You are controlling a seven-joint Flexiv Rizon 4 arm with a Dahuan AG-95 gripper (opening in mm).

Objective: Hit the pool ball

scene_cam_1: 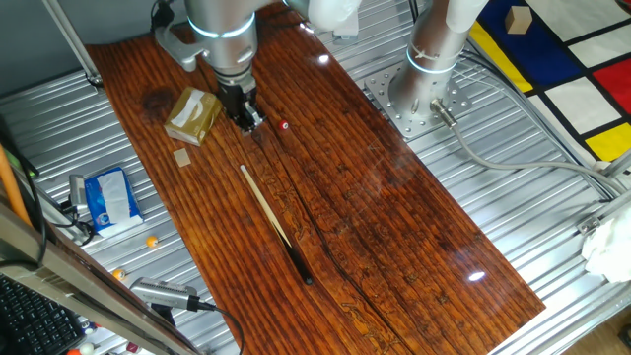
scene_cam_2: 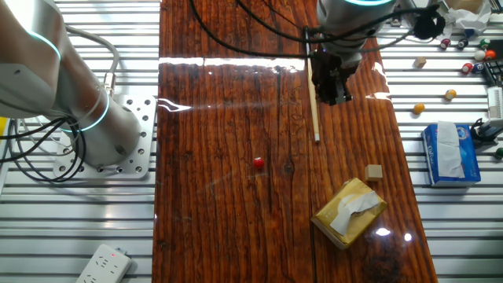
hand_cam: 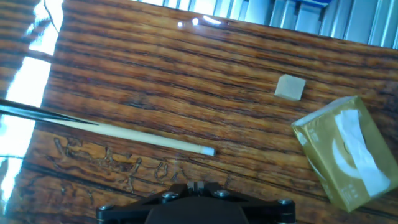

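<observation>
The pool ball (scene_cam_1: 285, 125) is a tiny glossy red ball on the wooden table; it also shows in the other fixed view (scene_cam_2: 258, 163) and is out of the hand view. A cue stick (scene_cam_1: 271, 217) lies flat on the table, nothing holding it, and its blue tip (hand_cam: 208, 151) shows in the hand view. My gripper (scene_cam_1: 247, 118) hovers well above the table between the tan box and the ball, beside the cue's tip end (scene_cam_2: 317, 137). Its fingers (hand_cam: 192, 186) are pressed together and hold nothing.
A tan tissue box (scene_cam_1: 192, 116) and a small tan cube (scene_cam_1: 181, 158) lie right of the gripper in the hand view. A blue tissue pack (scene_cam_1: 110, 197) lies off the wood on the metal slats. Several small balls (scene_cam_2: 449, 94) lie beyond the table edge. A second arm's base (scene_cam_1: 419, 94) stands beside the table.
</observation>
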